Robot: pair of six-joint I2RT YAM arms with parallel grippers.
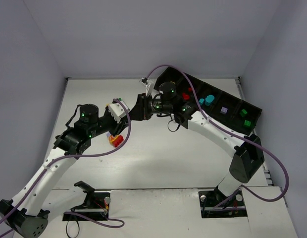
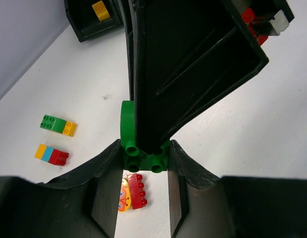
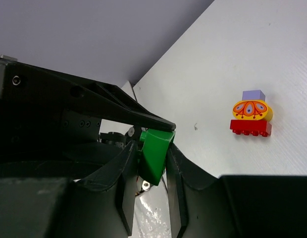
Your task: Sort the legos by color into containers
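A green brick (image 2: 127,119) hangs above the table between both grippers, which meet tip to tip. My left gripper (image 2: 145,146) is shut on its studded end. My right gripper (image 3: 151,147) is shut on the same green brick (image 3: 154,158) from the other side. In the top view the left gripper (image 1: 128,111) and right gripper (image 1: 137,109) meet left of the black tray (image 1: 257,111). The tray holds red (image 1: 185,96), teal (image 1: 208,99), purple (image 1: 224,110) and green (image 1: 245,117) bricks in separate compartments. A yellow brick (image 2: 99,9) lies in its end compartment.
A stack of a red brick, a yellow butterfly piece and a purple brick (image 3: 250,116) lies on the table below the grippers and shows in the top view (image 1: 115,140). A green-yellow brick (image 2: 58,125) and a yellow-teal-red brick (image 2: 51,154) lie to the left.
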